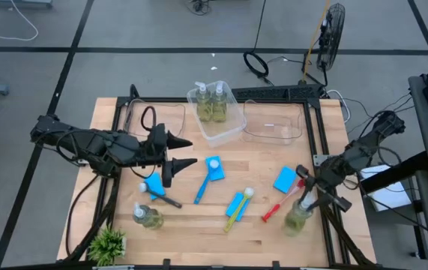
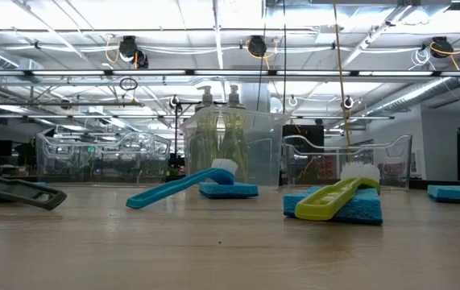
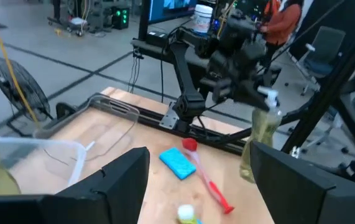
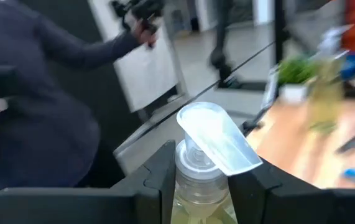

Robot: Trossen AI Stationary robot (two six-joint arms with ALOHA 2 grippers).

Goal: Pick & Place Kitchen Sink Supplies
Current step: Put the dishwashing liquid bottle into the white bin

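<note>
Matt wood table (image 1: 199, 217) (clear glossy plastic bins (image 1: 215, 120)).

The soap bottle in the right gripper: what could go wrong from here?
1. The right gripper pinches the soap bottle only at the neck under its pump, so it could swing or slip.
2. A red brush and a blue sponge lie close by; a low carry might knock them.
</note>
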